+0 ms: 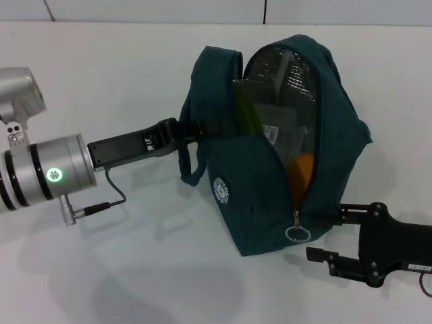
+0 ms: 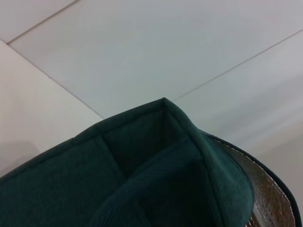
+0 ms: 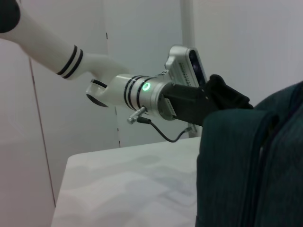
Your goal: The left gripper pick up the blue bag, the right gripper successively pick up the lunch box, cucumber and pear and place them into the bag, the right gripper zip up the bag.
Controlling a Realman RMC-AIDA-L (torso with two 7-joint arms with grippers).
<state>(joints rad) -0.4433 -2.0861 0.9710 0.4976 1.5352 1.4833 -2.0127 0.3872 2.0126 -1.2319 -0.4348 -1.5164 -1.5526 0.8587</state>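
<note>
Gripping blue bag (image 1: pixel 270 169) handle: left hand (image 1: pixel 192 129) | right hand (image 1: pixel 334 236) beside

White table (image 1: pixel 135 270), pale wall panels behind with thin dark seams (image 1: pixel 264 10)

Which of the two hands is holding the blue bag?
The left hand, reaching in from the robot's left, grips the blue bag by its upper edge. The right hand hovers part open over the table beside the bag's zip end, holding nothing.
</note>
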